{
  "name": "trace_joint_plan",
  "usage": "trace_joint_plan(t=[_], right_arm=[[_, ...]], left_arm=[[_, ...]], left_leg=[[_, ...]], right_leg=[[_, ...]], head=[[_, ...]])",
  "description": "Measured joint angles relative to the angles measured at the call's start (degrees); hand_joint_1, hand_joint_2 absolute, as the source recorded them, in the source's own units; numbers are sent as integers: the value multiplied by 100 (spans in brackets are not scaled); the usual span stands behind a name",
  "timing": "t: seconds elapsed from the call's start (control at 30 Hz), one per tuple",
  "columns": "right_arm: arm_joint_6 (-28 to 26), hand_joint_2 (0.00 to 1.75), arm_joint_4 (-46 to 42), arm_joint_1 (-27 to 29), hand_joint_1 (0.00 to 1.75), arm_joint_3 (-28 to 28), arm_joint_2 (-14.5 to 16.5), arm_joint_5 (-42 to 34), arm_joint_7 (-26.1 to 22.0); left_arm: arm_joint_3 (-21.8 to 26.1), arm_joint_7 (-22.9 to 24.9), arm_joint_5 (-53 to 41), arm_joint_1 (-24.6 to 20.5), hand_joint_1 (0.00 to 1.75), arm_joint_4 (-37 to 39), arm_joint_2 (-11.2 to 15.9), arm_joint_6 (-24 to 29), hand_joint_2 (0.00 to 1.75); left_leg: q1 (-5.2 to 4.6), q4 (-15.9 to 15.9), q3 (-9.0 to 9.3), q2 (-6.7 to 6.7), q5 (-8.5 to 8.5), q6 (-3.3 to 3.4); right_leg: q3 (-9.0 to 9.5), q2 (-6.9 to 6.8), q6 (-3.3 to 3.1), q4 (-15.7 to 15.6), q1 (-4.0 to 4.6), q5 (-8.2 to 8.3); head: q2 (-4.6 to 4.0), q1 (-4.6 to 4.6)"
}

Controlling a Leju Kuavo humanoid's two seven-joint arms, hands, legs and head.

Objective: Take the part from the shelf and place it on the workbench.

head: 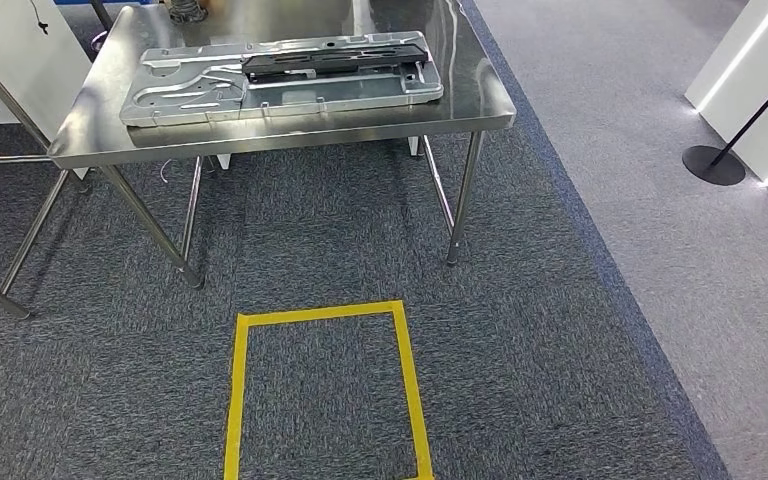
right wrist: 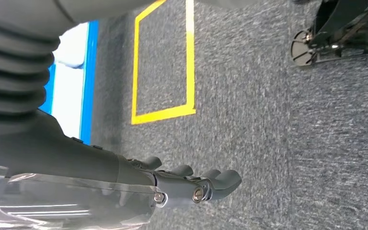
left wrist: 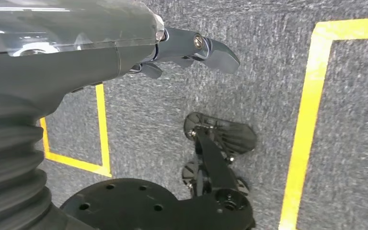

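Stainless-steel workbench (head: pixel 290 125), four-legged, is set on dark grey carpet (head: pixel 520 340). A large flat metal panel (head: pixel 360 92) is laid lengthwise across the benchtop; a long black part (head: pixel 335 58) is rested on its far half. A rectangle of yellow tape (head: pixel 322 385) is marked on the carpet near the bench. Lighter grey flooring (head: pixel 680 200) is seen to the right.
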Motion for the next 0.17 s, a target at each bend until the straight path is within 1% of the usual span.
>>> trace_joint_plan(t=[0.17], right_arm=[[36, 0, -90, 110, 0, 569, -23, -757, -39]], left_arm=[[-156, 126, -5, 90, 0, -106, 0, 16, 0]], left_leg=[[0, 0, -1, 0, 0, 0]], right_leg=[[0, 0, 0, 0, 0, 0]], head=[[0, 0]])
